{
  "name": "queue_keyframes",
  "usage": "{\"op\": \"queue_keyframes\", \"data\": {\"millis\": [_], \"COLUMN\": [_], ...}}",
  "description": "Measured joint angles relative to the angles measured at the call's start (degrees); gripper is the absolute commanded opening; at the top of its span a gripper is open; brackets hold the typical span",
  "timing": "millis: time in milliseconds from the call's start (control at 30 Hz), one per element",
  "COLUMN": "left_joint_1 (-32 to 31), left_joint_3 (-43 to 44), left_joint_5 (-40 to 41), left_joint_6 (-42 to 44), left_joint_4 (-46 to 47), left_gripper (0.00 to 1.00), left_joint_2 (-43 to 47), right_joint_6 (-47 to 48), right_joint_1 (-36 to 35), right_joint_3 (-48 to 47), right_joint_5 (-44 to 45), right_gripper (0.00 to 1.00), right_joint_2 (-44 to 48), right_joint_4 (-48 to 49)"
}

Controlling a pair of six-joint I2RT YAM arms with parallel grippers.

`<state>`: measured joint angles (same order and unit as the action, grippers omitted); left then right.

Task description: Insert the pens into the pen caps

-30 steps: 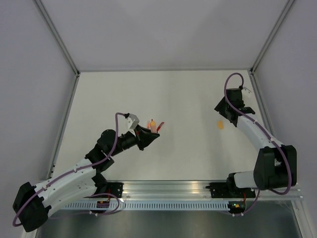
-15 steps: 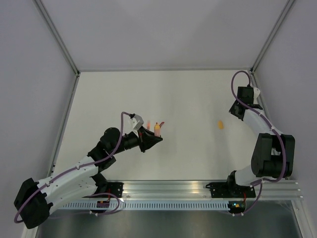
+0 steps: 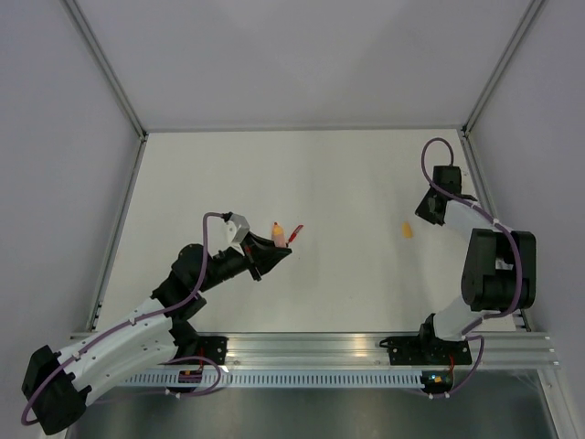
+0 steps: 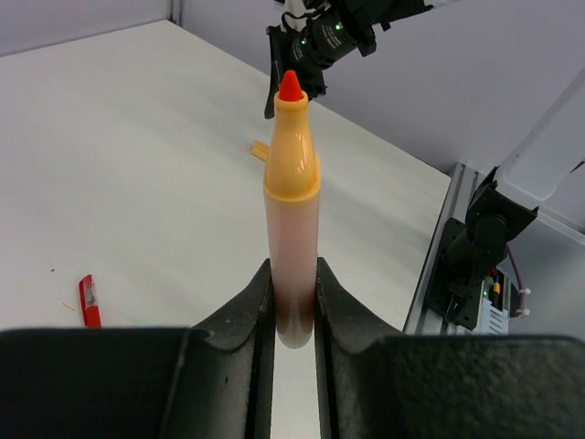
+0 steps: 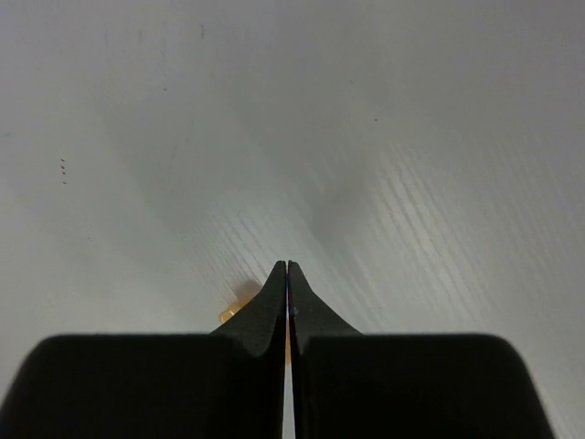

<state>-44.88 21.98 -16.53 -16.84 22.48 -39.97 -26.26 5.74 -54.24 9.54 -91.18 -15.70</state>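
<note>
From above, the left gripper (image 3: 271,247) was seen over the middle of the white table (image 3: 347,174), pinched on an orange pen (image 3: 278,230). A red piece (image 3: 294,236) was seen lying on the table just beside it; pen or cap could not be told. An orange cap (image 3: 408,230) lay on the right part of the table, with the right gripper (image 3: 425,210) near it but apart from it.

In the left wrist view, the orange pen (image 4: 292,210) was clamped upright between the black fingers (image 4: 247,302), its red tip pointing away. The red piece (image 4: 89,300) was seen to the left, and the orange cap (image 4: 260,149) farther off behind the pen.

In the right wrist view, the right gripper (image 5: 288,274) was pressed fully together with nothing seen gripped. The orange cap (image 5: 239,306) was partly hidden behind the left finger.
</note>
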Motion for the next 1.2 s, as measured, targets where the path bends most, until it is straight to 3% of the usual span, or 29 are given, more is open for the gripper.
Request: {"op": "queue_keyframes", "data": {"millis": [533,767,1033,1133,1167,1200], "left_joint_1": [0.02,0.02,0.02,0.02,0.02,0.02], "left_joint_3": [-0.31,-0.42,-0.61,-0.61,-0.63,-0.63], "left_joint_5": [3.04,4.09,5.79,6.23,6.36,6.45], "left_joint_6": [0.04,0.04,0.28,0.55,0.61,0.66], "left_joint_4": [-0.20,-0.24,-2.01,-2.71,-2.82,-2.91], "left_gripper": [0.02,0.02,0.02,0.02,0.02,0.02], "left_joint_2": [1.55,1.64,2.29,2.32,2.32,2.32], "right_joint_6": [1.14,3.28,3.63,2.97,2.32,1.27], "right_joint_1": [-1.77,-5.75,-7.50,-7.50,-7.52,-7.52], "right_joint_3": [5.11,7.10,8.83,8.09,7.54,7.13], "right_joint_5": [-11.91,-17.14,-17.14,-15.67,-14.86,-14.08], "right_gripper": [0.00,0.00,0.00,0.08,0.22,0.28], "right_joint_2": [-3.72,-2.25,3.76,7.85,9.09,10.03], "right_joint_4": [4.63,4.76,1.01,-1.16,-1.99,-2.60]}}
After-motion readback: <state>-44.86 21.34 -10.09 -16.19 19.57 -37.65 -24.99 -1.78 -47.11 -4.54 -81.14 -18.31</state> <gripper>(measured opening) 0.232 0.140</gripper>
